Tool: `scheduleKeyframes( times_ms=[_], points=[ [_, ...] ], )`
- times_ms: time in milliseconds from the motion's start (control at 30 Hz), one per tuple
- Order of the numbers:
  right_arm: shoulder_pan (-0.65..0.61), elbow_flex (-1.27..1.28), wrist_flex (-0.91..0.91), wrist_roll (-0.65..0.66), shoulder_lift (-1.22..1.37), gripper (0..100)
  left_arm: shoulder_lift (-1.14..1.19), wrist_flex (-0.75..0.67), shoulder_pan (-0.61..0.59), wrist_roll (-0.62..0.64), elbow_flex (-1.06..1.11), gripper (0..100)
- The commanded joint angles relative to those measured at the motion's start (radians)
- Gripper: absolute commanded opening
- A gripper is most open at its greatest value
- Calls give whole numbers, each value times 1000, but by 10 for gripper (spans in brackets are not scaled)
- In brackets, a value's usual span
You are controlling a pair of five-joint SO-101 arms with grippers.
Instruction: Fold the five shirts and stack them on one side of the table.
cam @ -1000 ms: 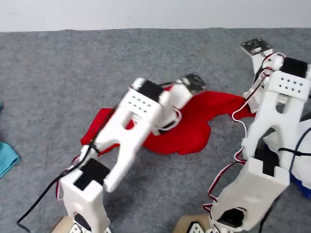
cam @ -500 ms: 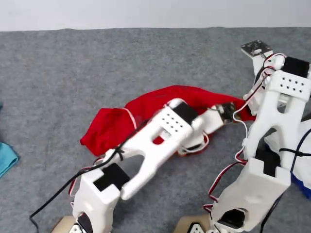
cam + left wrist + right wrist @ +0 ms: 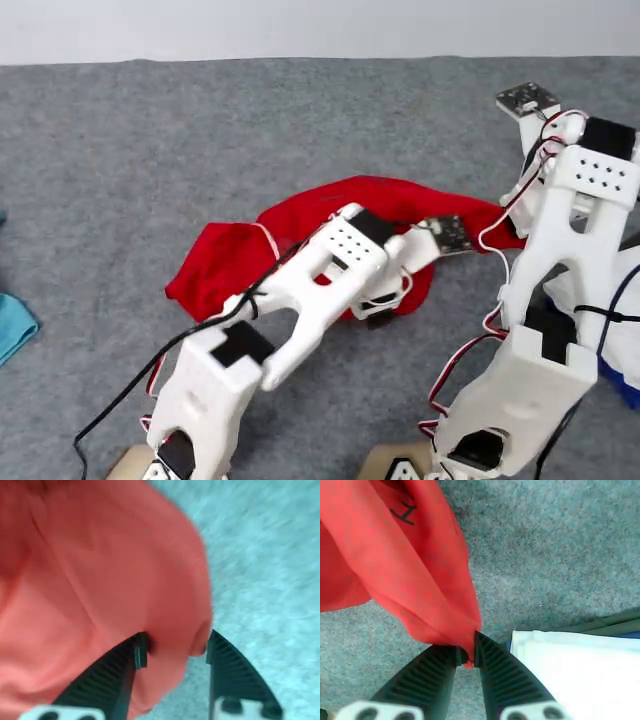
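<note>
High view: the red shirt (image 3: pixel 230 262) lies crumpled and partly doubled over near the middle of the grey table (image 3: pixel 150 130); the left arm (image 3: pixel 320 290) stretches across it towards its right end; the right arm (image 3: pixel 560 260) stands at the table's right side, beside that same end; a teal cloth (image 3: pixel 12 325) sits at the left edge, a white garment (image 3: pixel 622 300) at the right edge.

Left wrist view: the left gripper (image 3: pixel 175 647) stands moderately apart, a bulge of red fabric between its fingers; whether they grip it I cannot tell.

Right wrist view: the right gripper (image 3: pixel 469 656) is pinched tight on a tip of the red shirt; a folded white shirt (image 3: pixel 580 665) lies just beside it.
</note>
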Motion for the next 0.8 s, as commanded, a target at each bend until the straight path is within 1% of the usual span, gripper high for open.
scheduleKeyframes(
  times_ms=[0, 67, 200, 233, 400, 467, 567, 767],
  points=[
    [8, -54, 18, 0, -36, 11, 25, 6, -17, -8, -82, 202],
    [8, -54, 18, 0, -38, 11, 49, 40, -18, -8, -136, 176],
    [8, -54, 18, 0, -59, 11, 63, 114, -20, -8, -236, 16],
    [8, -54, 18, 0, -71, 11, 63, 147, -28, -8, -268, 0],
    [7, -54, 18, 0, -154, 11, 61, 368, -97, -2, -516, 2],
    [7, -54, 18, 2, -194, 11, 32, 367, -155, 28, -601, 2],
    [7, -54, 16, 5, -269, 11, -97, 364, -235, 51, -676, 2],
    [8, -54, 7, 6, -415, 11, -345, 361, -327, 55, -742, 2]
  ],
)
